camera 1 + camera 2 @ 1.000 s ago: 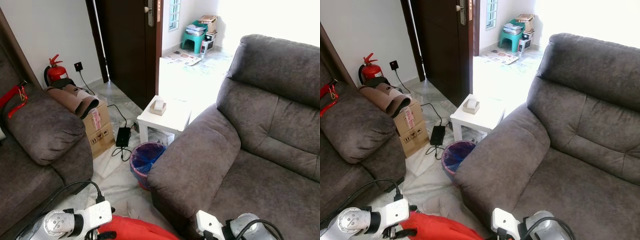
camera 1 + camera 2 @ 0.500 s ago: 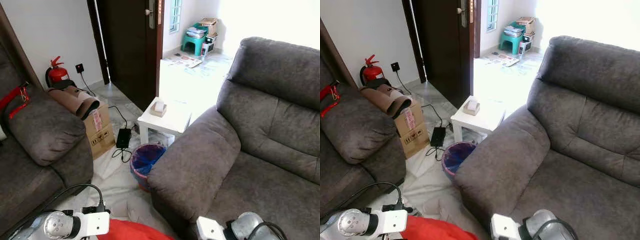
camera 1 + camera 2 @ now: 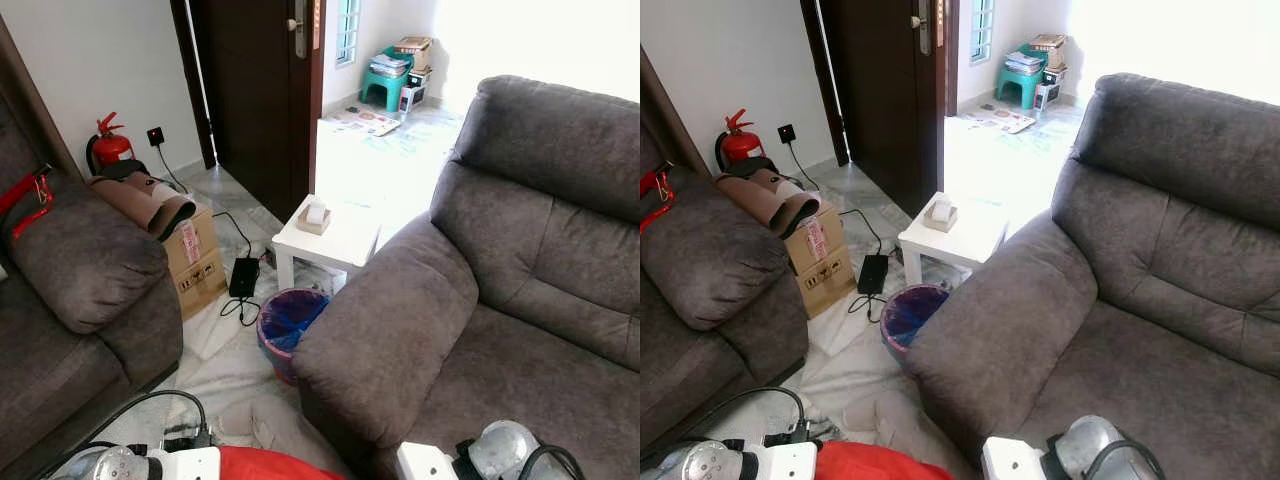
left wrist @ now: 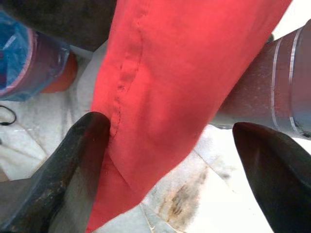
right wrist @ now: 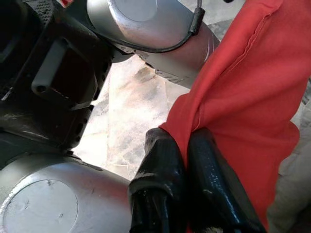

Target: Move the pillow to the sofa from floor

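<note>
On the cardboard box (image 3: 195, 268) beside the left sofa, a red-and-white label and small black handling symbols are seen, but no words or numbers can be read.

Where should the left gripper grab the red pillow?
Likely the seamed edge of the pillow, next to one left finger, approached from its open side. The cloth hangs thin and loose there, so the wide-open fingers could pinch it as the right gripper pinches its own edge.

The pale marble tile floor (image 3: 235, 365) carries a small white square table (image 3: 328, 237), a blue-lined bin (image 3: 289, 325) and a brown cardboard box (image 3: 195, 262).
</note>
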